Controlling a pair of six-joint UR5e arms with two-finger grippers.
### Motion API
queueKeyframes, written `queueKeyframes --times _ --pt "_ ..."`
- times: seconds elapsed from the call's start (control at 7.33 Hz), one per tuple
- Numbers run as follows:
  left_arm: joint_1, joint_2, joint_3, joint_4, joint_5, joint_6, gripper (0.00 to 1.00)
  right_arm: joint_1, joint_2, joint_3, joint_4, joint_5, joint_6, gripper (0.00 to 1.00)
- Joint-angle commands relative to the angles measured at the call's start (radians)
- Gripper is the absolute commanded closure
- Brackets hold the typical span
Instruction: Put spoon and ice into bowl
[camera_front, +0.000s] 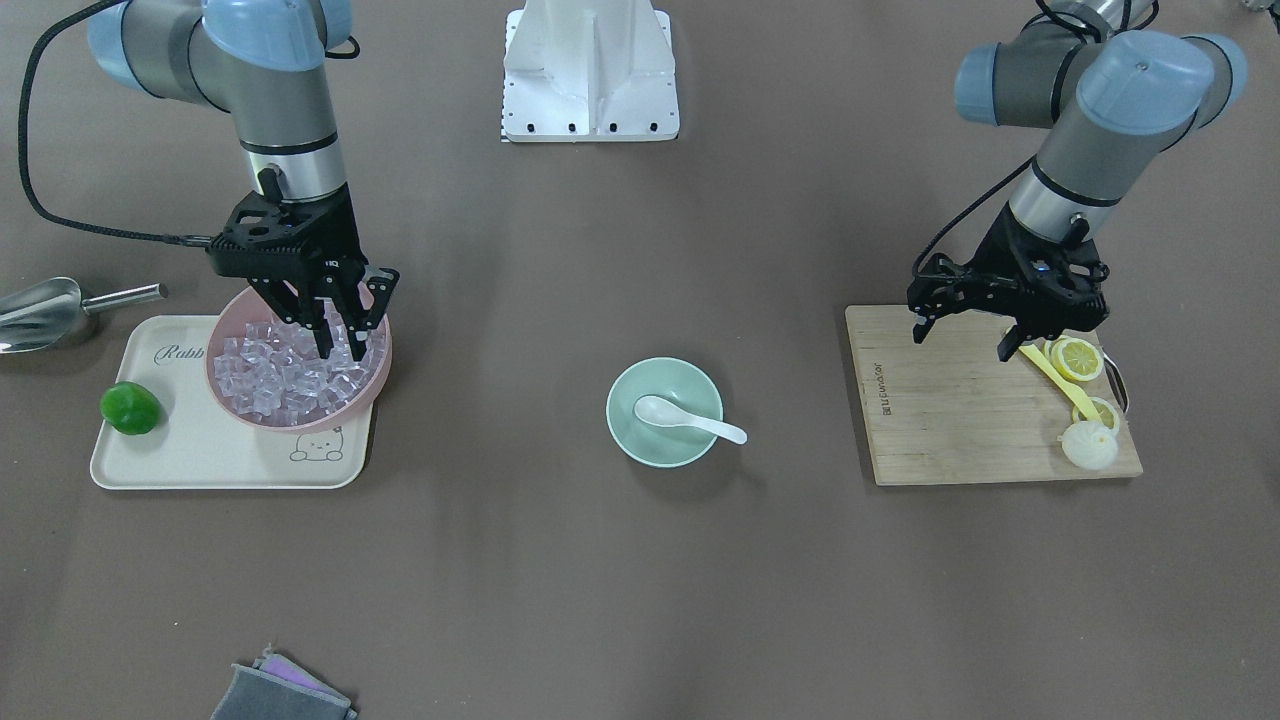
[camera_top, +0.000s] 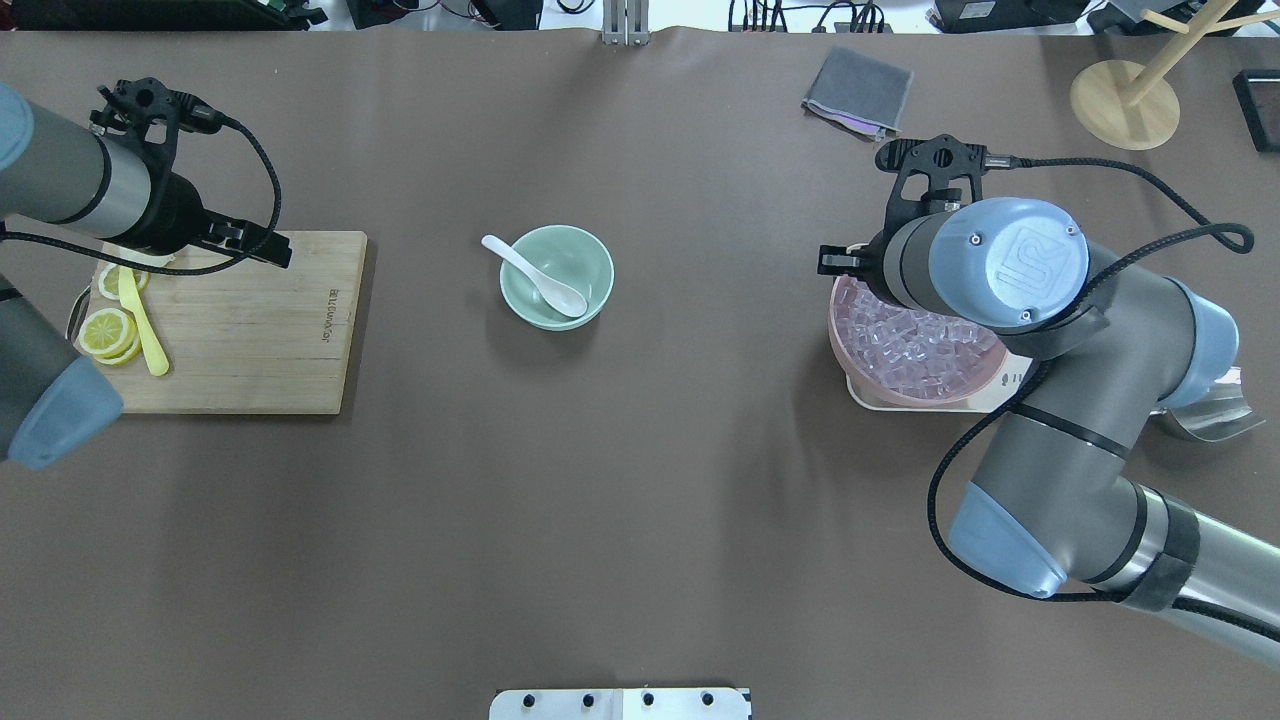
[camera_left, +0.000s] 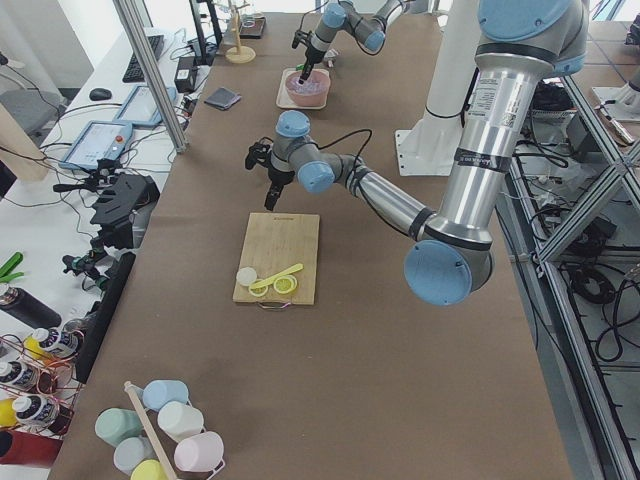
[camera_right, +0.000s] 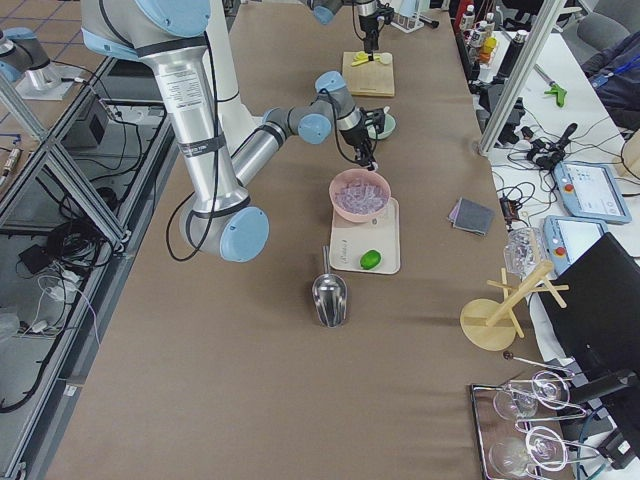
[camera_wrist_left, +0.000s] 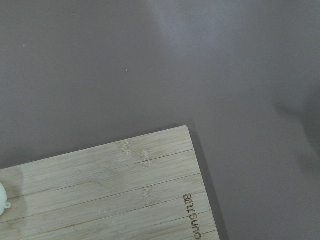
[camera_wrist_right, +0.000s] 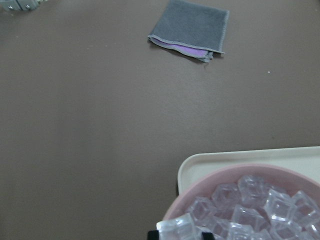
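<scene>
The mint-green bowl (camera_front: 664, 412) stands at the table's middle, and it also shows in the overhead view (camera_top: 570, 262). The white spoon (camera_front: 690, 418) lies in it, scoop inside and handle over the rim. Many clear ice cubes (camera_front: 280, 375) fill a pink bowl (camera_front: 297, 400). My right gripper (camera_front: 341, 345) is above the pink bowl with its fingers close together. In the right wrist view one ice cube (camera_wrist_right: 176, 228) sits between the fingertips, above the pink rim. My left gripper (camera_front: 962, 340) is open and empty above the cutting board (camera_front: 950, 420).
The pink bowl stands on a cream tray (camera_front: 200, 455) with a green lime (camera_front: 130, 408). A steel scoop (camera_front: 45, 312) lies beside the tray. Lemon slices (camera_front: 1078, 358) and a yellow spoon (camera_front: 1050, 372) lie on the board. A grey cloth (camera_front: 280, 690) lies at the table's edge.
</scene>
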Motion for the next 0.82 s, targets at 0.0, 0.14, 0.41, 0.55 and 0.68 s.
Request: queueKeyframes --times 0.0,0.14,0.41,0.55,0.68 --pt "-0.138 0.004 0.024 0.076 -0.119 0.246 0.01 -0.033 0.085 -0.009 -0.001 -0.019 0.015 1.0" --pt "-0.218 0.004 0.023 0.172 -0.135 0.412 0.01 -0.076 0.117 -0.016 -0.001 -0.073 0.065 1.0" --pt "-0.363 0.006 0.026 0.385 -0.152 0.658 0.01 -0.169 0.22 -0.134 0.001 -0.25 0.202 1.0" --pt "-0.392 0.033 0.028 0.408 -0.18 0.66 0.01 -0.194 0.276 -0.198 -0.001 -0.278 0.239 1.0" --pt "-0.401 0.105 0.053 0.393 -0.183 0.662 0.01 -0.205 0.341 -0.278 -0.001 -0.311 0.299 1.0"
